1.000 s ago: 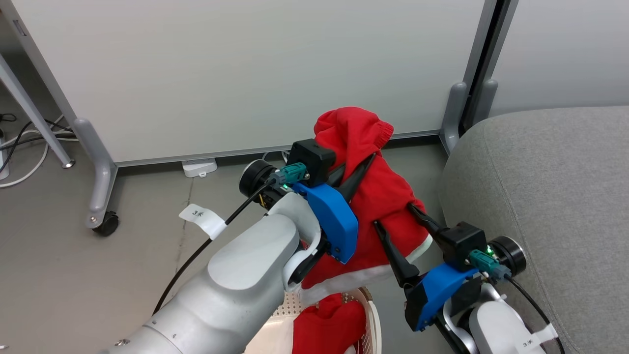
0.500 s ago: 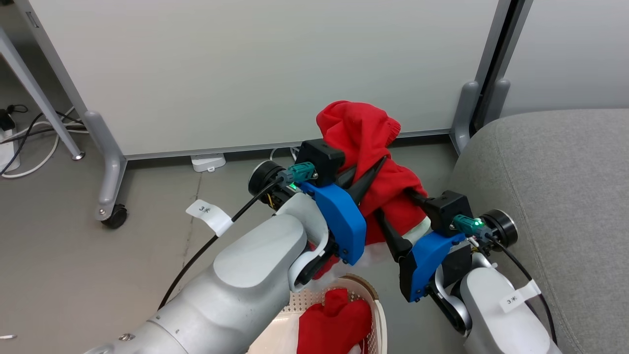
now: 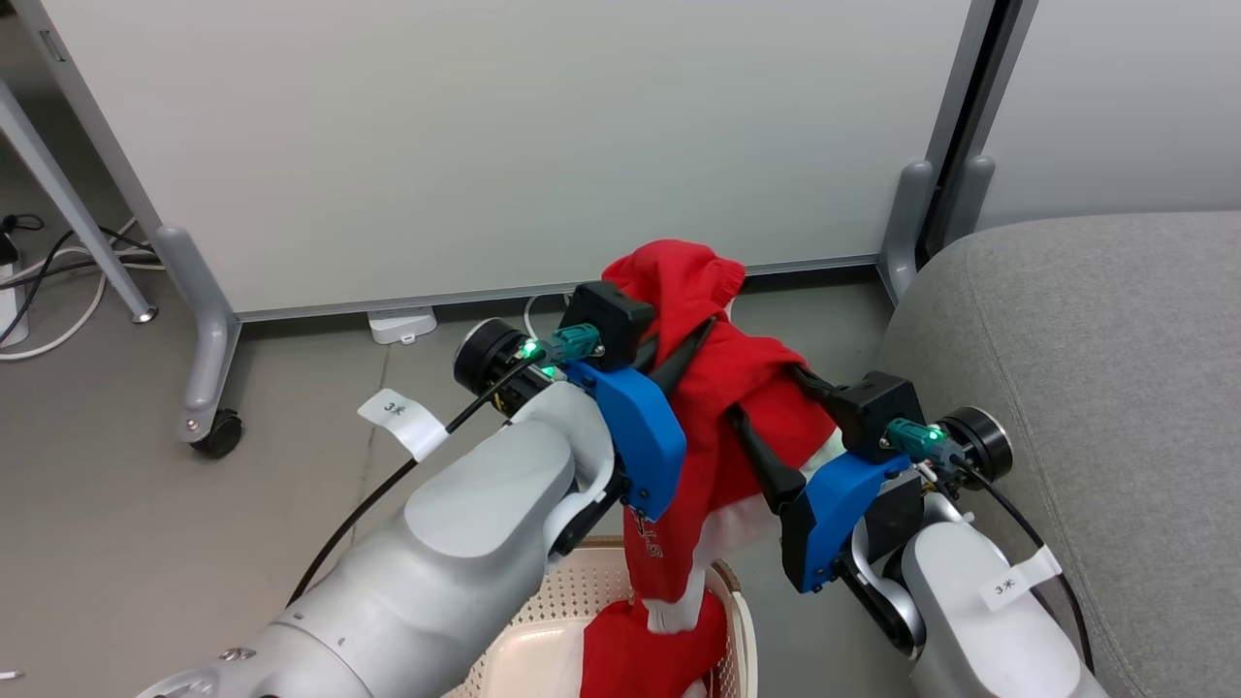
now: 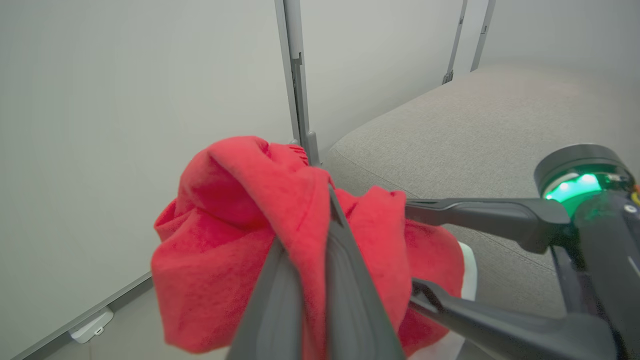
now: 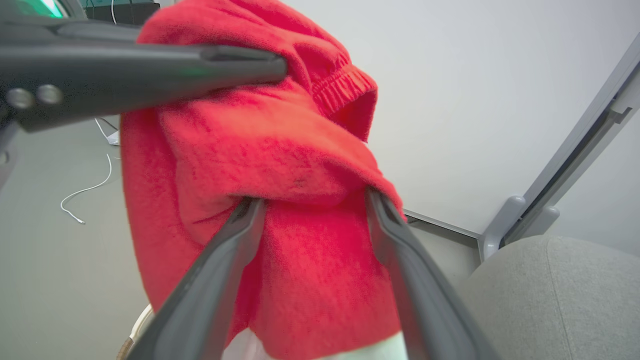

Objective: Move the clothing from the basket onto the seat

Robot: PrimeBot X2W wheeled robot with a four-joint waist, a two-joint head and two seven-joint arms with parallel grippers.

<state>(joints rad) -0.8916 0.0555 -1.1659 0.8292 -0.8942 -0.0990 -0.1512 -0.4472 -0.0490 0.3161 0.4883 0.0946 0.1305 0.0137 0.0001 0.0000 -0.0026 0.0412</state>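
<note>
A red knit garment (image 3: 737,378) with white trim hangs bunched in the air above the basket (image 3: 582,586), left of the grey sofa (image 3: 1066,388). My left gripper (image 3: 708,330) is shut on its upper fold; in the left wrist view the fingers (image 4: 345,280) pinch the red cloth (image 4: 225,240). My right gripper (image 3: 766,393) stands open, its spread fingers (image 5: 400,240) pushed under a fold of the knit (image 5: 280,150). A smooth red piece with white print (image 3: 659,543) dangles from the bundle into the basket, where more red cloth (image 3: 650,654) lies.
A white partition panel (image 3: 485,126) on grey wheeled feet (image 3: 208,388) stands close behind. Cables (image 3: 58,291) and a white adapter (image 3: 400,325) lie on the grey floor at its base. The sofa's rounded edge (image 5: 550,300) is just right of my right arm.
Both grippers have drawn closer together with the knit piece. A smooth printed red piece now hangs below the left gripper down to the basket. The head view has shifted a little.
</note>
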